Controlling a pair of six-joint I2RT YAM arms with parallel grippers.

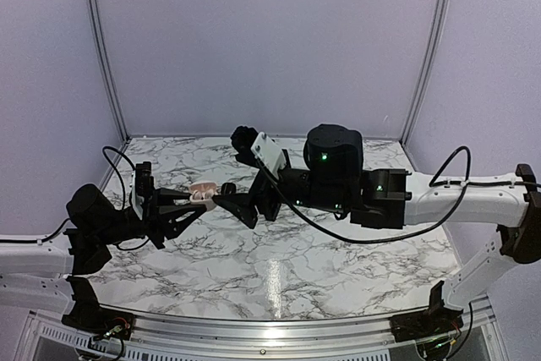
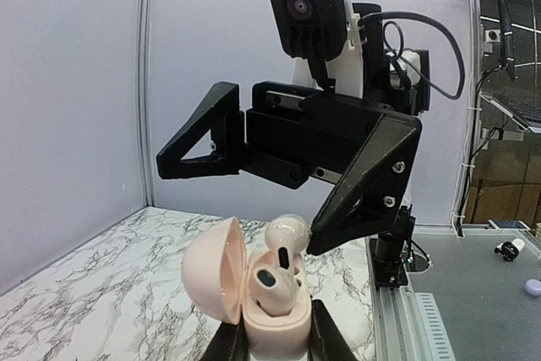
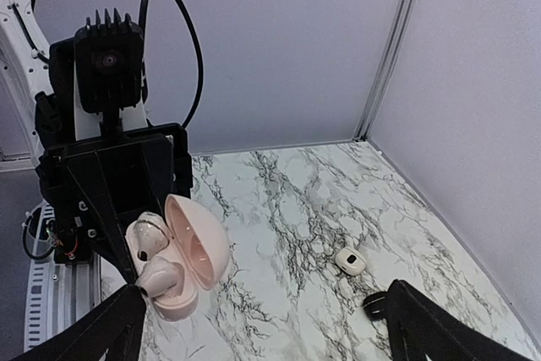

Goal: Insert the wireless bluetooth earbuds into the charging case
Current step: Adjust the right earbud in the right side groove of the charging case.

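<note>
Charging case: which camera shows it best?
Left wrist: the open pink case sits close, lid up, earbuds visible in it. Right wrist shows it smaller, side-on; the top view shows only a small pink speck.

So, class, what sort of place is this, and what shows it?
Probably a robotics lab test cell: a marble-patterned tabletop boxed in by white panels, with a left arm and right arm bolted at its near edge.

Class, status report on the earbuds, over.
Left gripper shut on open pink plastic charging case. Right gripper open. One cream earbud seated, another standing proud. Small white block loose on table.
</note>
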